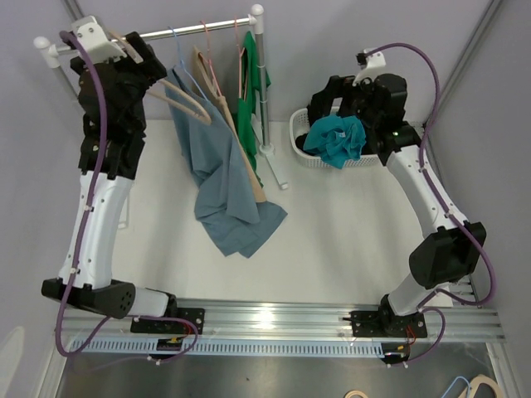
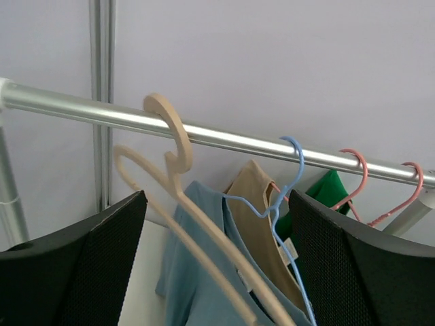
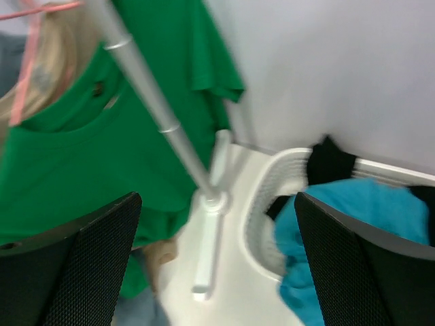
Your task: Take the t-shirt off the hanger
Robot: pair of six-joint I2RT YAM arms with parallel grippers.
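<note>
Nearest the arm bases, the lower folds of the blue-grey t-shirt (image 1: pixel 220 178) are seen crumpled on the table (image 1: pixel 332 240), while its shoulders are carried higher up on a thin blue hanger (image 2: pixel 296 156) hooked over the rail (image 2: pixel 231 137) at the far side. The left gripper (image 2: pixel 217 204) is raised to that rail with its jaws spread wide and nothing clamped; a bare beige hanger (image 2: pixel 178 146) is seen hanging between the fingers, apparently ungripped. The right gripper (image 3: pixel 217 197) is likewise held wide apart and empty, high above the table and short of a basket (image 1: pixel 297 137) in which a teal garment (image 1: pixel 336 139) is heaped. Beyond the blue-grey shirt, a tan garment (image 2: pixel 255 204) and a green t-shirt (image 3: pixel 75 163) are hung on pink hangers. The cloth is judged light, limp and easily stretched, so it would be expected to sag and drag rather than lift as one piece. A pinch at a shoulder seam or beside the collar is thought best, with the wire hanger steadied, since it is likely to swing or slide along the rail.
</note>
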